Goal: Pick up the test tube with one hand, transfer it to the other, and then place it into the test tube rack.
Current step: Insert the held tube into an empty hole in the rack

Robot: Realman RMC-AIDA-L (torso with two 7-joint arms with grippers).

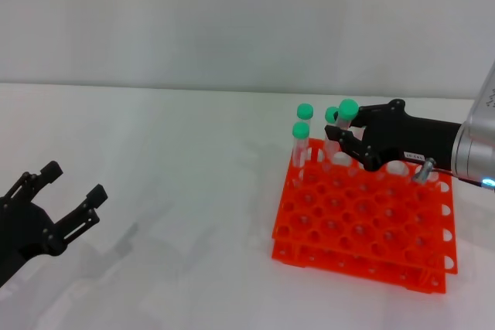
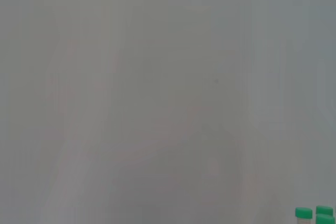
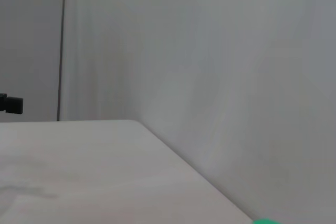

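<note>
Held above the bright orange-red plastic test tube rack (image 1: 363, 222), at its far edge, the slim clear test tube with a round green cap (image 1: 347, 108) sits pinched below its cap by the right gripper (image 1: 346, 130). Likely light, slick and brittle, it wants a gentle upper grip. The left gripper (image 1: 66, 202) hovers spread, well apart. Fingers hide the tube's lower length.

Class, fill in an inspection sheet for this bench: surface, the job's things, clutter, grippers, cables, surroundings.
Surface: white table.
Job's things: orange-red test tube rack at the right, green-capped tubes upright in its far row; test tube at the right gripper's fingertips.
Clutter: nothing seen.
Grippers: right gripper over the rack's far row, closed on the test tube; left gripper open, low at the left, holding nothing.
Cables: nothing seen.
Surroundings: plain pale wall.
</note>
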